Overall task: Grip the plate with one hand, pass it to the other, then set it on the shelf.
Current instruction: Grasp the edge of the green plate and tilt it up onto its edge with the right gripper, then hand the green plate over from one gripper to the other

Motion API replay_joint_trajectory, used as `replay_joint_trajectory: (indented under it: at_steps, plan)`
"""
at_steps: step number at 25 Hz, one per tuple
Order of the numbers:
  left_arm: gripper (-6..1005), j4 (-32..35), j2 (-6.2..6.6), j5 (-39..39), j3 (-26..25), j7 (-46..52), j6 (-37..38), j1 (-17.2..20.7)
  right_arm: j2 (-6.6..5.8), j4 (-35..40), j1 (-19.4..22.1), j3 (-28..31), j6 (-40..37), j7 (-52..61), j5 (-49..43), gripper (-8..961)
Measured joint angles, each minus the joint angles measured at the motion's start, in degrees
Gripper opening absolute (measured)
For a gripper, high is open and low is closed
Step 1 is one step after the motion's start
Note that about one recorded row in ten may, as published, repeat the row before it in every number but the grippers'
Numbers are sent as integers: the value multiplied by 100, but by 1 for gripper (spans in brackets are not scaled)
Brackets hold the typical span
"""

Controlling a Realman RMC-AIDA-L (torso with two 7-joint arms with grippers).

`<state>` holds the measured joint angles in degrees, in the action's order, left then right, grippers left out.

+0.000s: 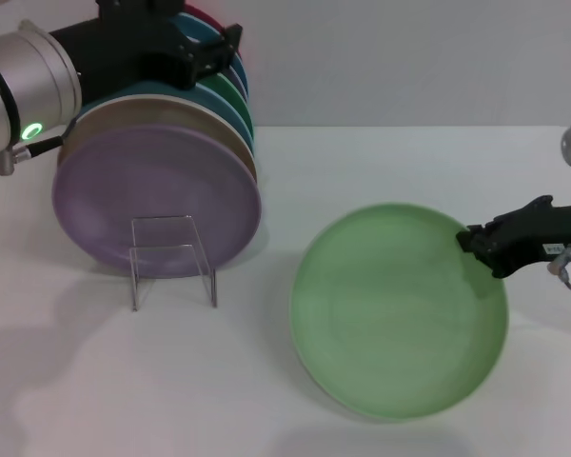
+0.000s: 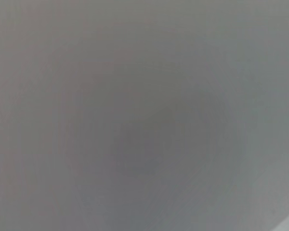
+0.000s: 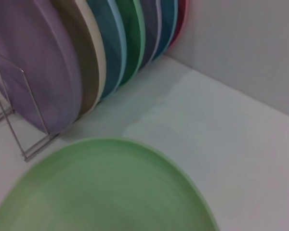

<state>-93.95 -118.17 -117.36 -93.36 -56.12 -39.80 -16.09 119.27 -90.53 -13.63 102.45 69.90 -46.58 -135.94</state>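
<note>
The pale mint-green plate (image 1: 395, 309) is at the centre right of the table, tilted, with its right rim raised. My right gripper (image 1: 476, 243), black on a thin arm with a cable, is shut on that right rim. The plate fills the near part of the right wrist view (image 3: 106, 192). The metal wire shelf (image 1: 171, 257) stands left of the plate, in front of the lavender plate (image 1: 157, 195); it also shows in the right wrist view (image 3: 14, 110). My left gripper (image 1: 209, 48), on the thick white and silver arm with a green light, hovers over the row of plates at the back left.
A row of upright plates (image 1: 233, 95) in lavender, beige, darker green, blue and red leans at the back left, also in the right wrist view (image 3: 120, 43). A pale wall stands behind the white table (image 1: 381, 162). The left wrist view shows only plain grey.
</note>
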Motion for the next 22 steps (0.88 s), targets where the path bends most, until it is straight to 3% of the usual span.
replay_joint_trajectory:
  at_steps: [7,10,19,22]
  plan:
    - [703,22,6,-12,-211,9,-813,-281,1,-372,400,-51,-332,-470,276,18]
    - [703,67,12,-36,-327,10,-1356,-479,2,-504,476,-58,-383,-547,323,18]
    - [707,159,8,-42,-513,17,-1943,-732,5,-1191,638,-59,-395,-690,475,19]
    - [709,376,17,-42,-687,66,-2384,-987,-1,-1294,648,-59,-387,-701,471,21]
